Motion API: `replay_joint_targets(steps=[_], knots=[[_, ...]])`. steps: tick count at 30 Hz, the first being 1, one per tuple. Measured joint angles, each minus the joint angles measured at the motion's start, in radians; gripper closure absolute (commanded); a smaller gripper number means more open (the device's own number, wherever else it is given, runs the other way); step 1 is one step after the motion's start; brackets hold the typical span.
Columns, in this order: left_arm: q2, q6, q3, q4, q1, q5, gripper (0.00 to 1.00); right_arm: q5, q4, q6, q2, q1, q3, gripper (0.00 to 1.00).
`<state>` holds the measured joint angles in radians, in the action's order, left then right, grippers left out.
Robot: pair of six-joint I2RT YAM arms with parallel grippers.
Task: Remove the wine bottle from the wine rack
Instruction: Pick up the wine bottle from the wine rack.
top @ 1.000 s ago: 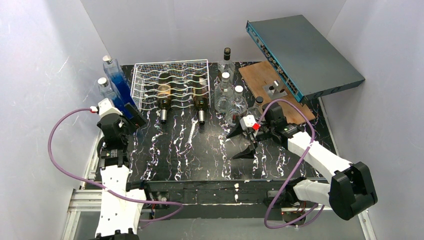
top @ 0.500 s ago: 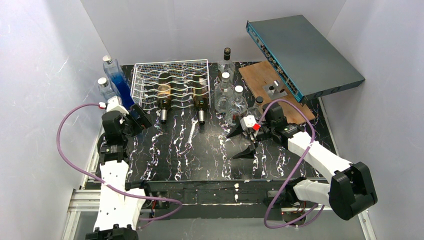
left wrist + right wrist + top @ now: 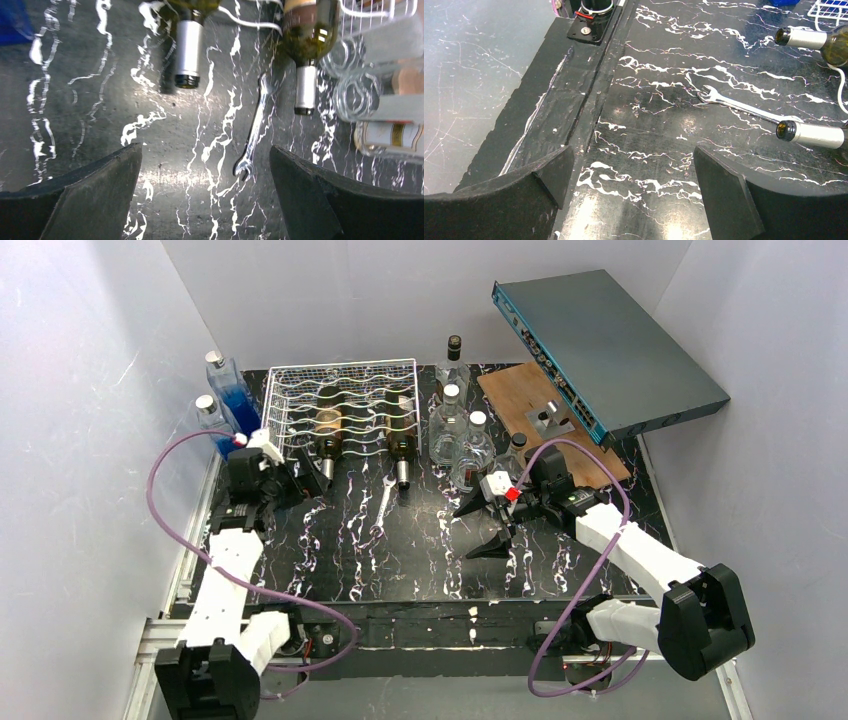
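Alignment governs this step: the left gripper (image 3: 292, 480), jaws spread and empty, should centre on the capped neck of the left wine bottle (image 3: 327, 430), which projects nearward from the wine rack (image 3: 296, 400) at far left. Its arm extends low toward the rack's near edge; the right gripper (image 3: 478, 527) hovers mid-table, spread.

A silver-white wire wine rack (image 3: 290, 390) with wavy rows is seen lying flat in the upper left-centre of the overhead frame. Two dark green bottles with pale labels are laid in it on their sides, well apart. Their silver-capped necks are pointed toward the bottom of the frame and project past the rack's lower edge. The first wine bottle (image 3: 327, 432) is placed left of centre, the second wine bottle (image 3: 402, 437) near the right side.
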<state>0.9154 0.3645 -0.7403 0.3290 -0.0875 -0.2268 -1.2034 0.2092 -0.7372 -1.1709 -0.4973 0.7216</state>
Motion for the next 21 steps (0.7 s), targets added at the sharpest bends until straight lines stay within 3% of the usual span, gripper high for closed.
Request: replay_joint_targets(steps=[7,21], knots=[[0.124,-0.046,-0.006,-0.028,0.093,0.006,0.02,0.000,0.001,0.000,0.000,0.000,0.000,0.01],[0.348,-0.172,-0.009,-0.197,0.111,0.006,0.02,0.003,0.002,-0.002,0.000,0.000,0.000,0.02]])
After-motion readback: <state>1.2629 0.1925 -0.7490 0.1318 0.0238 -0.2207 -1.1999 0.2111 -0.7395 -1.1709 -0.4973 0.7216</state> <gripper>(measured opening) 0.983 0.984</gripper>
